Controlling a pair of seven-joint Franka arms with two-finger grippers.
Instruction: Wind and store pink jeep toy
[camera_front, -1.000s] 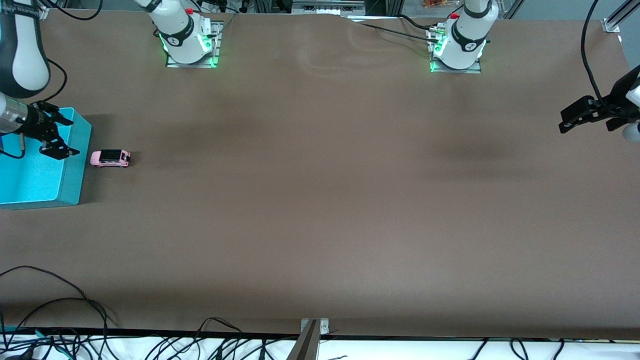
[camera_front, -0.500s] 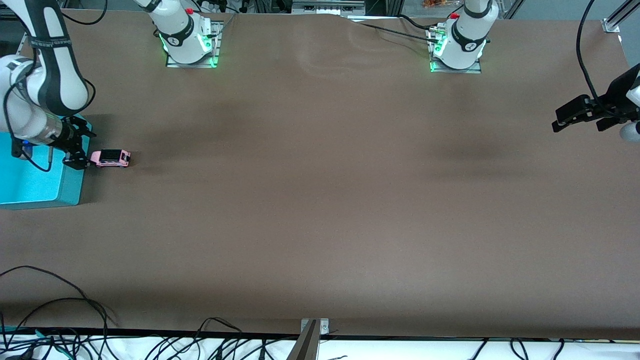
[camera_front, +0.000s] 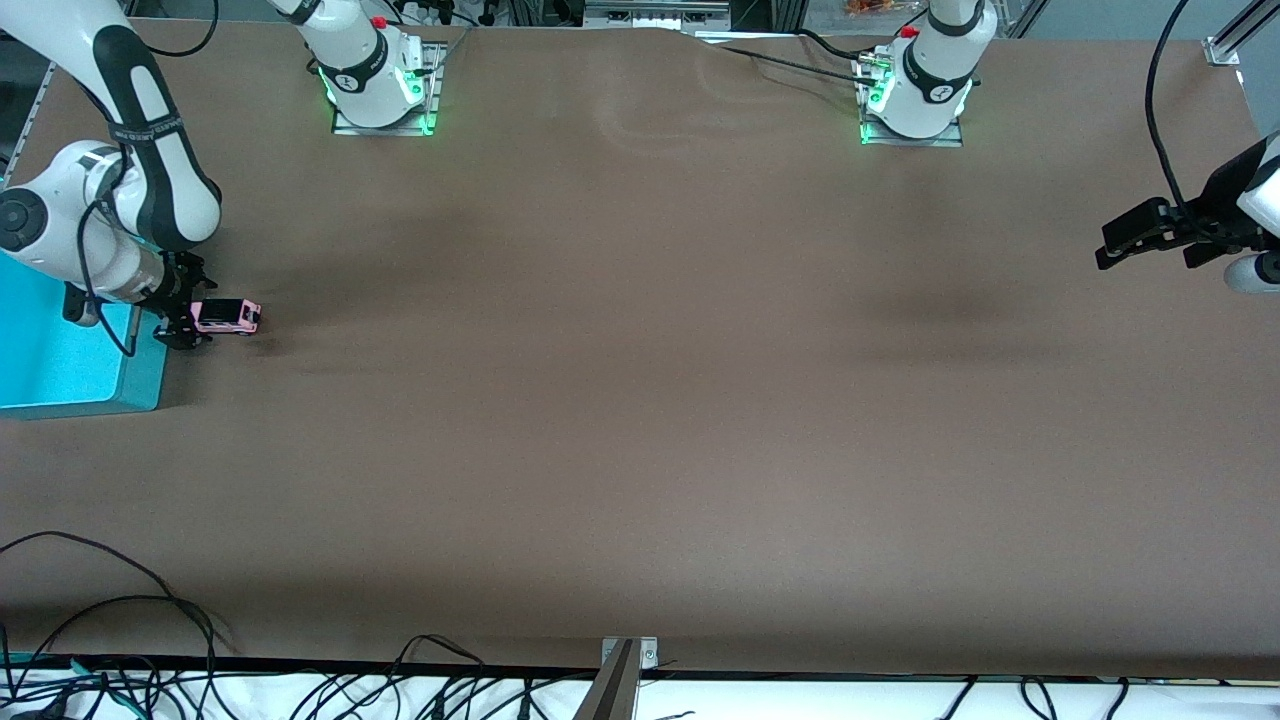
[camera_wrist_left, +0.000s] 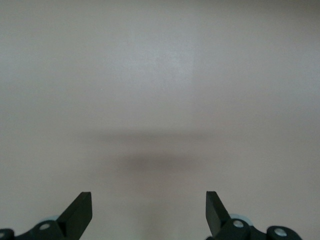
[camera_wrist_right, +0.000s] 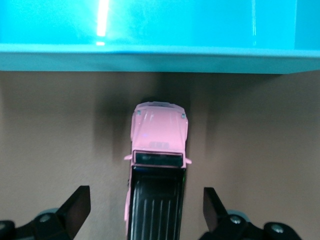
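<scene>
The pink jeep toy stands on the brown table beside the teal bin, toward the right arm's end. In the right wrist view the pink jeep toy points its hood at the teal bin's wall. My right gripper is down at the jeep, open. In its own wrist view the right gripper has one finger on each side of the black roof, apart from it. My left gripper hangs open over the table's other end; the left gripper sees only bare table.
The arm bases stand along the table edge farthest from the front camera. Loose black cables lie at the nearest edge.
My right gripper has come from over the teal bin down to the jeep and now straddles it. The left gripper has drifted slightly toward the table's middle. The jeep has not moved.
</scene>
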